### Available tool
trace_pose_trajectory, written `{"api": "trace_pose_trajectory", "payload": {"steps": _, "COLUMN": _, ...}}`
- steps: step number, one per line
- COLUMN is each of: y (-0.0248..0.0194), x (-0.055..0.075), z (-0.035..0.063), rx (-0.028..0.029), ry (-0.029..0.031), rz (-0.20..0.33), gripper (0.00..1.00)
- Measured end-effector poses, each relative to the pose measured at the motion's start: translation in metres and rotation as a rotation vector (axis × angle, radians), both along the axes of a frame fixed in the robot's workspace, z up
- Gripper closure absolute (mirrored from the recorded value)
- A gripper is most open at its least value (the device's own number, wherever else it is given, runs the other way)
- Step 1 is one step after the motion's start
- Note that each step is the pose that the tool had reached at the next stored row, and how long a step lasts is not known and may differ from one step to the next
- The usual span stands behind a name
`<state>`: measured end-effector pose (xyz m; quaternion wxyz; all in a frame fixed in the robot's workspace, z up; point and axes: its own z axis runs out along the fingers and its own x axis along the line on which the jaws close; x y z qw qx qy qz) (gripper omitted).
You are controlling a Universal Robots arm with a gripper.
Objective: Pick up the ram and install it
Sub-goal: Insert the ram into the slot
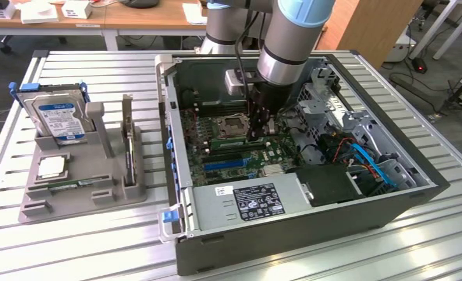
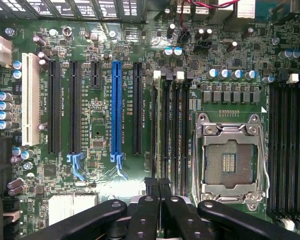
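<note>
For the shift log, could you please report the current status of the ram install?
Gripper shut on ram, low inside the case. Ram upright over memory slots beside CPU socket. Nothing in the way.

The arm runs off the top of the exterior view. It stands in front of the middle of the motherboard, and the low end of the gripper shows below it. In the wrist view the gripper is cut off by the frame edge. Print on the power supply label and the hard drive is too small to read.
</note>
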<state>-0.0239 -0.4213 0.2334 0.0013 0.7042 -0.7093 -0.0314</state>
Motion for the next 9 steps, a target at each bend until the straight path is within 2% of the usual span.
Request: {"api": "trace_pose_trajectory", "payload": {"steps": 9, "y": -0.0001, "x": 0.0001, "z": -0.001, "rx": 0.0, "ry": 0.0, "rz": 0.0, "gripper": 0.89}}
